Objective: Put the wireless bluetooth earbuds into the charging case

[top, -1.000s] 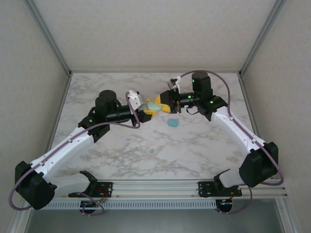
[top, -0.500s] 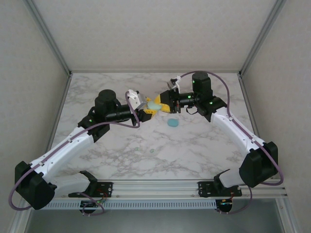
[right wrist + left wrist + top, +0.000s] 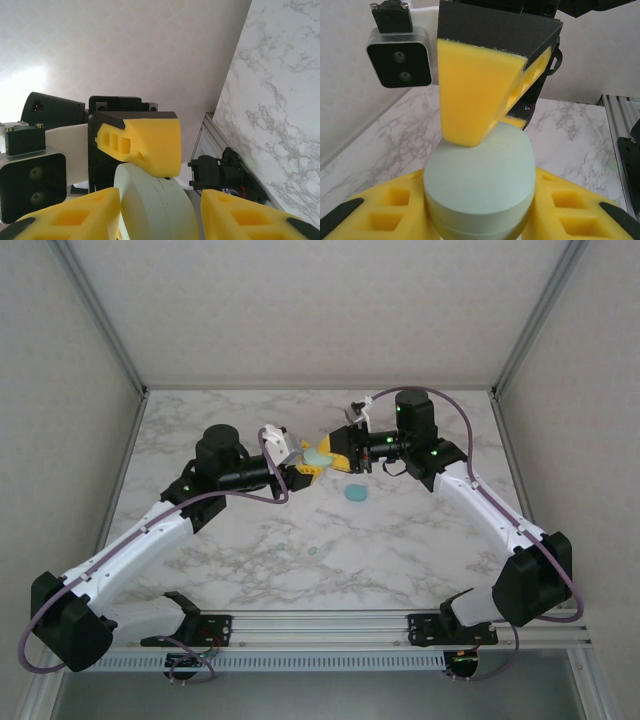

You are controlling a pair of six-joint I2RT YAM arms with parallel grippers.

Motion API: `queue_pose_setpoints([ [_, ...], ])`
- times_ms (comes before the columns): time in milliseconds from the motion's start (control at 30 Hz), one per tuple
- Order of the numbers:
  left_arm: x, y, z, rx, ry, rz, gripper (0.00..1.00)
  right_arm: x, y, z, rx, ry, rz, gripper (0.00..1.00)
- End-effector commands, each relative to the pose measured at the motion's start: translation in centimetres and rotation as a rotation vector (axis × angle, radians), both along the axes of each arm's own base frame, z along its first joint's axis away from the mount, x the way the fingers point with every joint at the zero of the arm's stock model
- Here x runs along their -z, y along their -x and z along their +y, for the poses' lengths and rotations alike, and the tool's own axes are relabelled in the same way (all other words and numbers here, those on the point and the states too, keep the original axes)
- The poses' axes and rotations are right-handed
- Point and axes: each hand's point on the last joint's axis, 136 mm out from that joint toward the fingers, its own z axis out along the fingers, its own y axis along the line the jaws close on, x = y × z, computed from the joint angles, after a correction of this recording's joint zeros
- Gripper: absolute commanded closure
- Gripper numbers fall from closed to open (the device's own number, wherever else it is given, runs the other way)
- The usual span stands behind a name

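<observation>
A mint green oval charging case [image 3: 318,457] is held above the table between both arms. My left gripper [image 3: 480,220] is shut on the case's [image 3: 480,175] sides, with the flat face showing and the lid closed. My right gripper [image 3: 160,215] straddles the case [image 3: 155,205] from top to bottom. One finger [image 3: 75,215] touches it and a thin gap shows at the other, so it stands open. Its upper finger [image 3: 470,100] rests on the case's top. Two tiny earbuds [image 3: 313,551] [image 3: 282,546] lie on the marble nearer the arm bases.
A teal oval case [image 3: 355,493] lies on the table just below and right of the grippers. The marble table [image 3: 230,570] is bounded by walls left, right and back, with a metal rail [image 3: 320,625] at the near edge.
The right gripper's jaws have drawn in slightly around the case. Both arms and the case stay where they were.
</observation>
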Motion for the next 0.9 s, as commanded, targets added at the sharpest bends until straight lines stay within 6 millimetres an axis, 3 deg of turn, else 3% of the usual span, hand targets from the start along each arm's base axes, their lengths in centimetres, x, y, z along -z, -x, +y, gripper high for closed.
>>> queue_pose_setpoints([
  [0,-2.1,0.3,-0.3,0.016,0.040,-0.060,0.75,-0.4,0.3,0.1,0.002,-0.012,-0.014,0.53],
  [867,-2.3,-0.3,-0.5,0.005,0.052,-0.064,0.74,-2.3,2.7,-0.1,-0.060,-0.082,-0.015,0.56],
])
